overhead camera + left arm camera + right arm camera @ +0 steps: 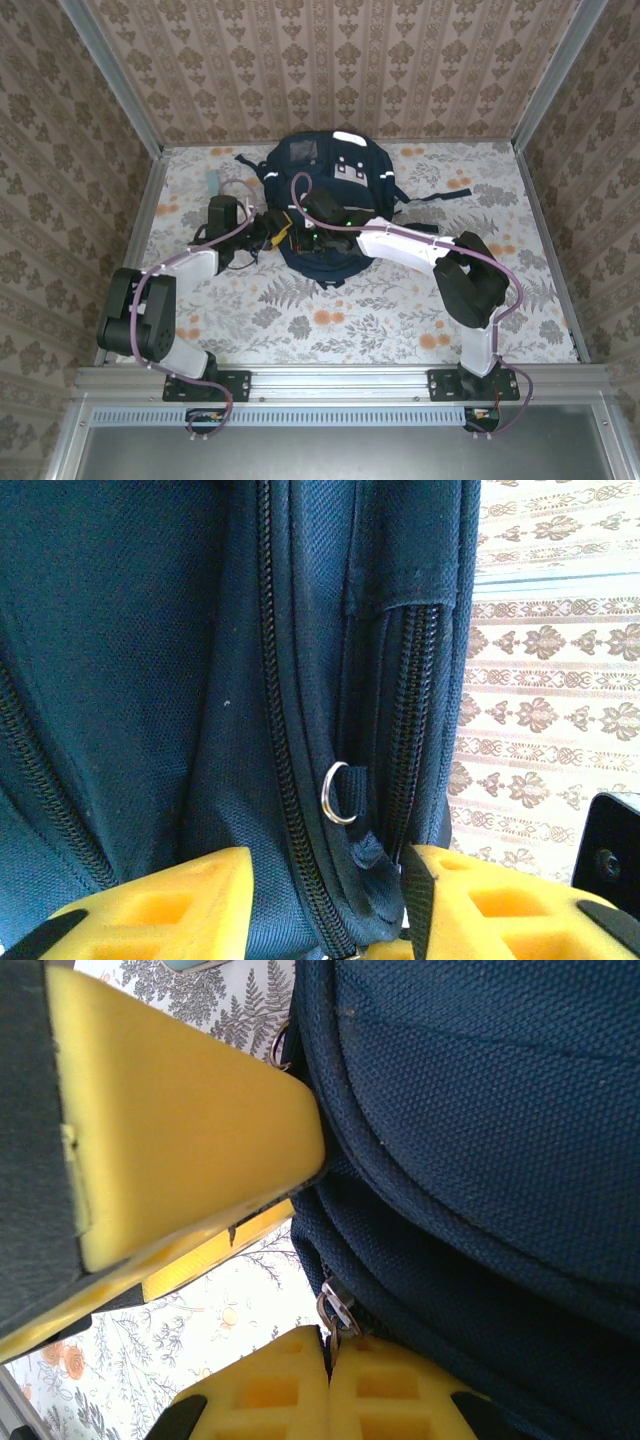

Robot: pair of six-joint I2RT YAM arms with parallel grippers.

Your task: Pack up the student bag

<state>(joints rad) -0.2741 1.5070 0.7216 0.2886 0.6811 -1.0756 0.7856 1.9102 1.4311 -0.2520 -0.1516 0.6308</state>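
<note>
Student bag (pixel 335 185) (navy woven fabric, white stripes, rounded outline) lies flat at the middle of the floral-patterned table (pixel 300 320), toward its far side.

My two arms converge on the bag's near-left edge. My left arm (pixel 190 263) folds its elbow outward by the table's left rim and sends the forearm diagonally to the bag. My right arm (pixel 400 240) bends at the right and lays its white forearm leftward over the bag's near part.

My left gripper (pixel 330 865) is grasping the bag itself. A ridge of fabric carrying a zipper fills the gap between its two yellow foam fingers (pixel 170 910), which are moulded with square hollows.

My right gripper (pixel 330 1345) is clenched, its two pads pressed together on one small metal zipper pull (pixel 336 1310) at the bag's seam.

Left wrist view: three black zipper tracks (pixel 285 740) run along the cloth (coarse, tightly woven). One bright metal ring (pixel 338 792) hangs between two of them, just above the fingers.
</note>
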